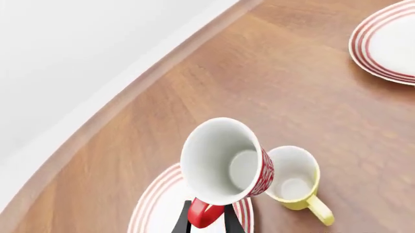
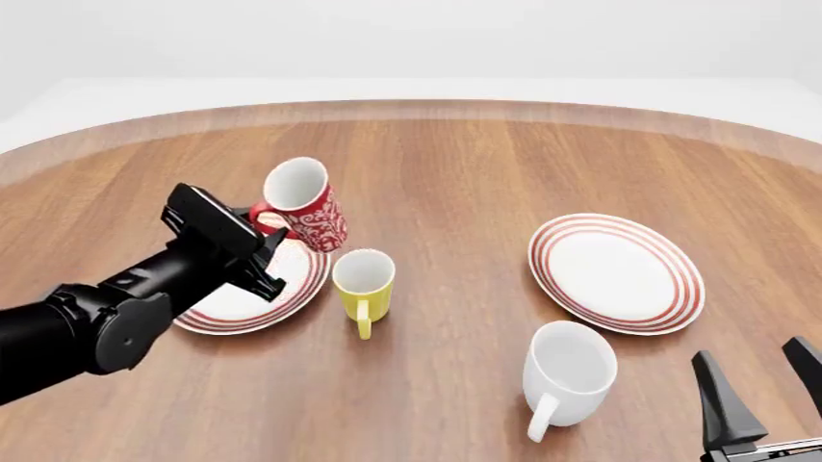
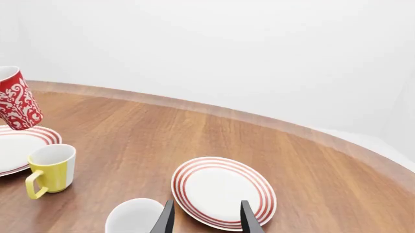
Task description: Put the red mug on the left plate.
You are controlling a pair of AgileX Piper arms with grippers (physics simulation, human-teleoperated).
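Note:
The red mug (image 2: 306, 205) with a white swirl pattern hangs tilted above the far edge of the left plate (image 2: 234, 298), clear of its surface. My left gripper (image 2: 266, 236) is shut on the mug's red handle (image 1: 205, 214). In the left wrist view the mug (image 1: 227, 162) shows its white inside, with the left plate (image 1: 159, 206) below it. In the right wrist view the mug (image 3: 17, 103) hangs above the left plate (image 3: 19, 145). My right gripper (image 2: 760, 377) is open and empty at the near right; its fingers (image 3: 167, 218) show in the right wrist view.
A yellow mug (image 2: 364, 283) stands just right of the left plate. A white mug (image 2: 567, 371) stands near the front, right of centre. The second ringed plate (image 2: 617, 270) lies at the right. The table's curved far edge (image 2: 411, 108) runs behind.

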